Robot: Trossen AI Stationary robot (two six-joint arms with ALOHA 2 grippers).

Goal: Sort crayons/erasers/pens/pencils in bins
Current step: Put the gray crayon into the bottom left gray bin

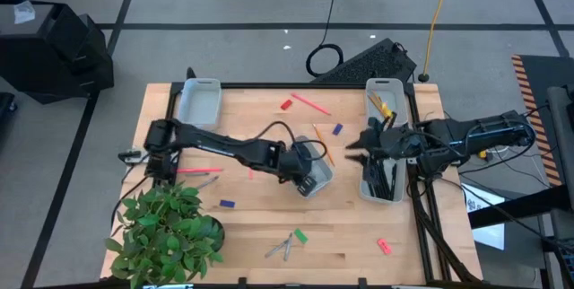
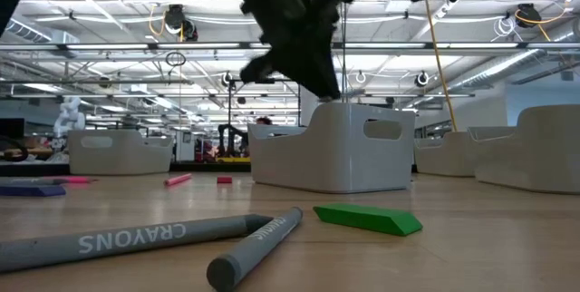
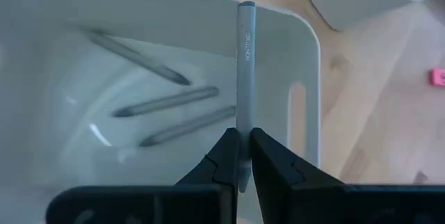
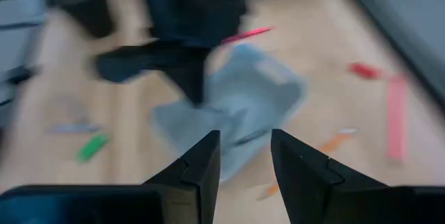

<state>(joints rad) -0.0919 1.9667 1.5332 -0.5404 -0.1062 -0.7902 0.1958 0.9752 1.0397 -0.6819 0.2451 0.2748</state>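
My left gripper (image 3: 243,137) is shut on a grey crayon (image 3: 246,57). It hangs over the middle bin (image 1: 316,174), where three more crayons (image 3: 167,102) lie on the floor of the bin (image 3: 278,50). My right gripper (image 4: 245,140) is open and holds nothing. In the high view it (image 1: 357,148) is just right of that bin, beside the near right bin (image 1: 381,181) with black pens. The far right bin (image 1: 386,99) holds pencils. Loose crayons (image 2: 127,238) and a green eraser (image 2: 367,219) lie on the table near its front edge. My left gripper pinches the crayon near one end (image 3: 243,156) between its two fingers. The crayon runs along the fingers, and most of its length sticks out past the fingertips. It is lifted clear, above the inside of the middle bin.
A fourth bin (image 1: 199,100) stands at the far left. Pink pencils (image 1: 309,102) (image 1: 193,170), an orange pencil (image 1: 323,145), and red (image 1: 286,104), blue (image 1: 337,129) (image 1: 227,204) and pink (image 1: 384,246) erasers lie scattered. A potted plant (image 1: 166,231) fills the near left corner.
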